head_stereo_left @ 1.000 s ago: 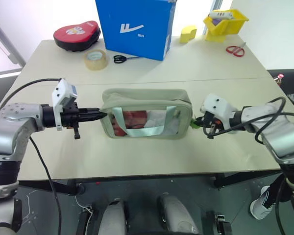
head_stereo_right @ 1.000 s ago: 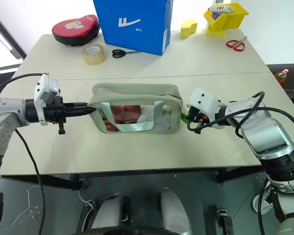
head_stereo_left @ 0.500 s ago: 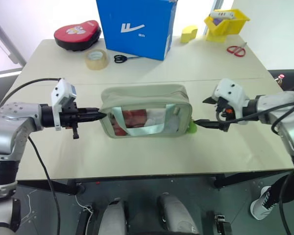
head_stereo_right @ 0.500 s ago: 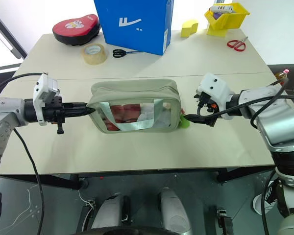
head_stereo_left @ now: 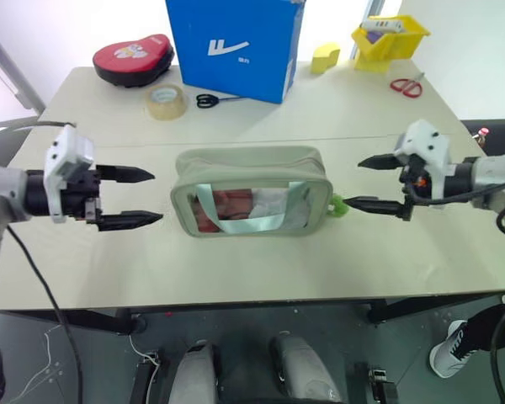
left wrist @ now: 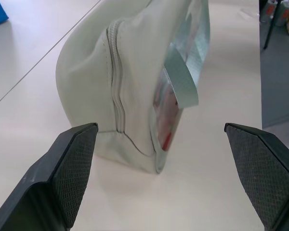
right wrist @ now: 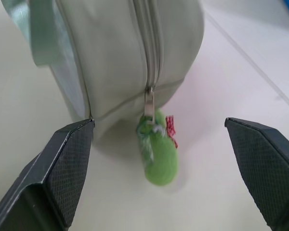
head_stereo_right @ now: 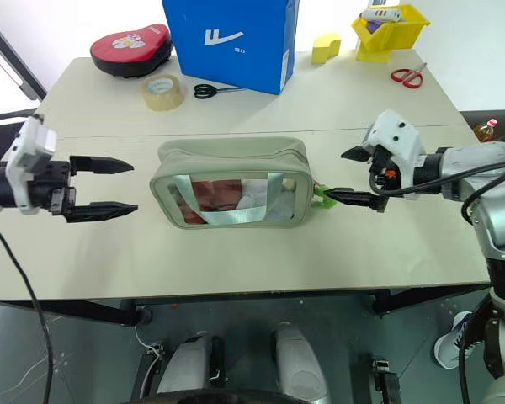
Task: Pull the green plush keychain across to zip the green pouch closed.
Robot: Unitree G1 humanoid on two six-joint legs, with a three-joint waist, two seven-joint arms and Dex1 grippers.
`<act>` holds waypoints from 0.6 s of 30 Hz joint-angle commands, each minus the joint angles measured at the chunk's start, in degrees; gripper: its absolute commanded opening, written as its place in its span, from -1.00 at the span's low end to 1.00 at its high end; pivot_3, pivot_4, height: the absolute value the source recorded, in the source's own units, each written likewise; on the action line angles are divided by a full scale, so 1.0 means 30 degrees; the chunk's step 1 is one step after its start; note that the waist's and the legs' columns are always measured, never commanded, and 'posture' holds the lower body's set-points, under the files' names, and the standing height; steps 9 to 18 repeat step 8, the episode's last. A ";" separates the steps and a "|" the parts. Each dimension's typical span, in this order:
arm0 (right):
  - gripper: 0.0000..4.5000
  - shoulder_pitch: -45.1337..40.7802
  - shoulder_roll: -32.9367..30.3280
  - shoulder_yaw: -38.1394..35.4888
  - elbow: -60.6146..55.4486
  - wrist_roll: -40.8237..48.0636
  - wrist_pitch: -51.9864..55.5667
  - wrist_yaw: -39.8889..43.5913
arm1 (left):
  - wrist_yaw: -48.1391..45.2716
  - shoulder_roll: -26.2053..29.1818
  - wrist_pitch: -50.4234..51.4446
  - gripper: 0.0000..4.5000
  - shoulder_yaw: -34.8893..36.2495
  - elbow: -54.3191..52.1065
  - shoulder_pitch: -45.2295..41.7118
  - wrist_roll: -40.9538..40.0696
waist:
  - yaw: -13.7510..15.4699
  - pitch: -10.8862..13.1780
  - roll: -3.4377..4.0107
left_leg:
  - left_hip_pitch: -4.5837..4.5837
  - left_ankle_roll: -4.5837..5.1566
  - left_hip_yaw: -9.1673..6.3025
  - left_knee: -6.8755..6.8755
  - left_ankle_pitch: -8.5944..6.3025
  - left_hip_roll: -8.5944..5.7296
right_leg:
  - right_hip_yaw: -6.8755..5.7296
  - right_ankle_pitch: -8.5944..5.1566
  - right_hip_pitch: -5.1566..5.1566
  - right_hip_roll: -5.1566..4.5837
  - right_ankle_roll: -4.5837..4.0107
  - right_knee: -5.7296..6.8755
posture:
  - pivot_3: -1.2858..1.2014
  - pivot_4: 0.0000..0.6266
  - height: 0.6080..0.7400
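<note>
Small lime-green fuzzy plush keychain (right wrist: 159, 161) lying on the pale table (head_stereo_left: 236, 269), hung from the zipper pull at the right end of the sage-green fabric pouch (head_stereo_left: 252, 192) with clear window. Zipper apparently run fully across. Soft, light, squashy; best pinched near the metal pull. Right gripper (head_stereo_left: 379, 183) just beside, fingers spread, empty. Left gripper (head_stereo_left: 126, 198) apart from the pouch's other end, likewise splayed.

sage-green pouch (head_stereo_left: 251, 192) stands zipped shut mid-table; lime plush keychain (right wrist: 159, 156) lies at its right end
</note>
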 commanded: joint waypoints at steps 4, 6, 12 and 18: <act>1.00 0.1979 0.0016 -0.2407 -0.2771 0.1849 -0.1308 0.0403 | 0.1181 -0.0037 0.0852 0.99 0.1726 -0.2136 0.1896 -0.1183 | 0.0100 0.0002 -0.0008 | -0.0006 0.0000 -0.0006 0.0008 0.0000 0.0000 | -0.0007 0.0000 0.0005 -0.0001 0.0001 -0.0001 | 0.03 -0.52 0.96; 1.00 0.2852 0.0052 -0.2798 -0.3524 0.2254 -0.1476 0.0353 | 0.1523 -0.0138 0.1281 0.99 0.2008 -0.2756 0.2530 -0.1594 | 0.0160 0.0003 -0.0008 | -0.0005 0.0000 -0.0017 0.0014 0.0000 0.0000 | -0.0005 0.0000 0.0011 -0.0003 0.0001 -0.0001 | 0.03 -0.52 0.96; 1.00 0.3526 -0.0021 -0.2965 -0.4033 0.2552 -0.1450 0.0275 | 0.1861 -0.0276 0.1808 0.99 0.2263 -0.3171 0.2888 -0.2133 | 0.0194 0.0003 -0.0008 | -0.0003 0.0001 -0.0024 0.0013 -0.0001 -0.0001 | -0.0002 0.0000 0.0012 -0.0006 0.0002 -0.0001 | 0.03 -0.52 0.96; 1.00 0.3526 -0.0021 -0.2965 -0.4033 0.2552 -0.1450 0.0275 | 0.1861 -0.0276 0.1808 0.99 0.2263 -0.3171 0.2888 -0.2133 | 0.0194 0.0003 -0.0008 | -0.0003 0.0001 -0.0024 0.0013 -0.0001 -0.0001 | -0.0002 0.0000 0.0012 -0.0006 0.0002 -0.0001 | 0.03 -0.52 0.96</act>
